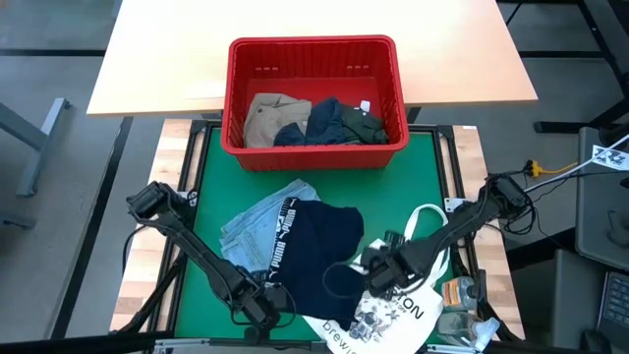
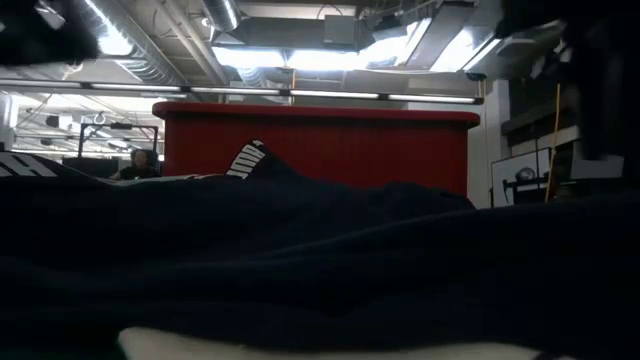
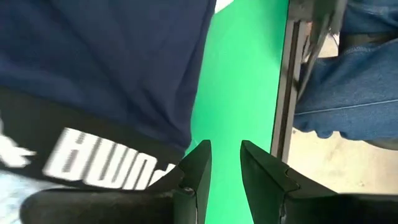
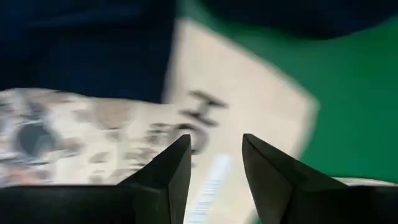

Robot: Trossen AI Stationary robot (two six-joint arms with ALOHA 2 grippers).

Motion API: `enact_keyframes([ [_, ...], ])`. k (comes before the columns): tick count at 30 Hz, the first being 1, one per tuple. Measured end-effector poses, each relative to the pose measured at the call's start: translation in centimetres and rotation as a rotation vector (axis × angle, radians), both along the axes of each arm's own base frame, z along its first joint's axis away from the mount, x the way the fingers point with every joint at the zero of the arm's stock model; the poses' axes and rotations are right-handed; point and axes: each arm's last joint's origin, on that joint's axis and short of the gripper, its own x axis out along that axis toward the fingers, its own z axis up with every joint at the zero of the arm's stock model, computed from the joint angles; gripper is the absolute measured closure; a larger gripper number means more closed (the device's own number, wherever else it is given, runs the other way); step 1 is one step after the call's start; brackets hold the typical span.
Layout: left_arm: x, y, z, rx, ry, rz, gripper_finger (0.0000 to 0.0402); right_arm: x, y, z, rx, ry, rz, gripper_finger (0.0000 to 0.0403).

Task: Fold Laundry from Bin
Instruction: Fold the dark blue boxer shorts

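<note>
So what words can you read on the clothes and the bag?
"PUMA": white letters along the black waistband of the navy garment, repeated; the left wrist view shows it upside down.
"ON": end of a bigger word on the white tote bag; the right wrist view shows its start, "HO".
"brew": small print at the bag's lower edge, cut off.
White tag in the red bin: too small to read.
</note>
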Motion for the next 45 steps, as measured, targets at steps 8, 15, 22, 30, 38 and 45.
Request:
enact_keyframes([
  [8,2.6,2.2,3.9,0.053,-0.044,-0.093,0.032,-0.9,-3.7,3.4,-0.116,-0.034,0.159,0.0258],
  [15,5.7,8.5,5.3,0.121,-0.008,-0.14,0.032,-4.2,-7.0,5.0,-0.175,-0.156,0.164,0.0258],
  [22,5.1,16.6,6.2,0.164,0.127,-0.102,0.032,-6.8,-9.4,1.5,-0.044,-0.417,0.073,0.0258],
  [30,0.2,22.5,8.0,0.215,-0.022,0.138,0.032,-6.3,-11.1,-2.1,-0.003,-0.528,-0.036,0.0258],
  [38,-1.5,24.0,4.9,0.236,-0.126,0.383,0.032,-5.1,-13.1,-3.3,-0.041,-0.515,-0.137,0.0258],
  [45,-0.7,24.0,3.4,0.226,-0.239,0.413,0.032,-4.5,-13.4,-3.7,-0.04,-0.521,-0.148,0.0258],
])
